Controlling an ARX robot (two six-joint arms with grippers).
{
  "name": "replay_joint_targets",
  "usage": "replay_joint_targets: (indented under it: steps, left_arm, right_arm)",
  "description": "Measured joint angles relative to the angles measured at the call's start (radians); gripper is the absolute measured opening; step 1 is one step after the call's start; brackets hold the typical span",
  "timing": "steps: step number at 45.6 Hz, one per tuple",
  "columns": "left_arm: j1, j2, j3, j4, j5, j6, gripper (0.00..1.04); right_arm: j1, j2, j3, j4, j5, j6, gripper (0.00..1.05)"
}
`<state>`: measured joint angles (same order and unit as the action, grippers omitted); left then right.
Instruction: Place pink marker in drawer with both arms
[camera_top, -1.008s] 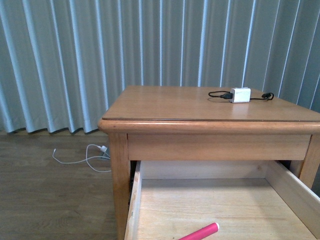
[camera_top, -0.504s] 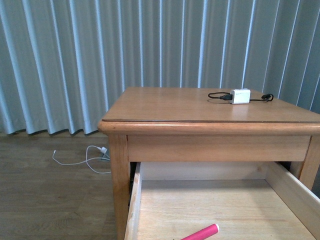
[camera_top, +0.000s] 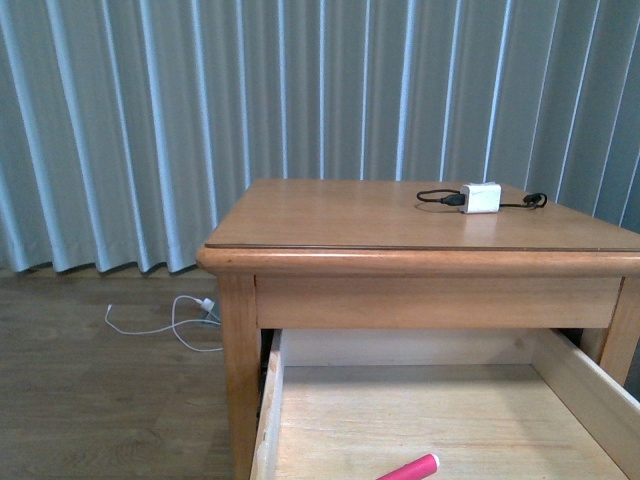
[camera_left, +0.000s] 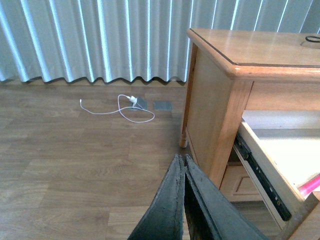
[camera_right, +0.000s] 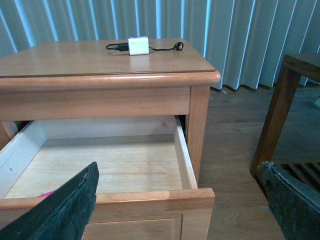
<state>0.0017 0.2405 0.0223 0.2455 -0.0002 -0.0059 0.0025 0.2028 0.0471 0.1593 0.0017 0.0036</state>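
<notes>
Room with curtains (camera_top: 120, 130), nightstand (camera_top: 400, 215) centre. The pink marker (camera_top: 410, 468) lies inside the open drawer (camera_top: 420, 410) at the frame's lower edge, slightly lower than a second ago. With the left gripper (camera_left: 182, 162) closed and empty and the right gripper (camera_right: 179, 170) spread wide, placement looks complete.

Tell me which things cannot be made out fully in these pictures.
- Marker: the front view's bottom edge cuts it off; only one end shows.
- Marker, right wrist view: only a pink sliver shows past a finger of the right gripper.
- Drawer front: cut by the bottom edge, right wrist view.
</notes>
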Motion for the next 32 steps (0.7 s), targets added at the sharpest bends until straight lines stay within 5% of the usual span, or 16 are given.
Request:
replay_joint_targets:
  steps: [13, 17, 28, 32]
  left_arm:
    - [0.0, -0.068, 0.0, -0.069, 0.0, 0.0, 0.04]
    - [0.0, -0.213, 0.0, -0.235, 0.0, 0.001, 0.04]
    - [0.0, -0.236, 0.0, -0.243, 0.0, 0.001, 0.04]
    - [0.0, -0.236, 0.0, -0.243, 0.0, 0.001, 0.21]
  right_arm:
    - [0.0, 0.0, 0.0, 0.0, 0.0, 0.0, 0.96]
    - [0.0, 0.0, 0.0, 0.0, 0.0, 0.0, 0.96]
    - [0.0, 0.0, 0.0, 0.0, 0.0, 0.0, 0.96]
    - [-0.002, 0.0, 0.0, -0.001, -0.018, -0.004, 0.96]
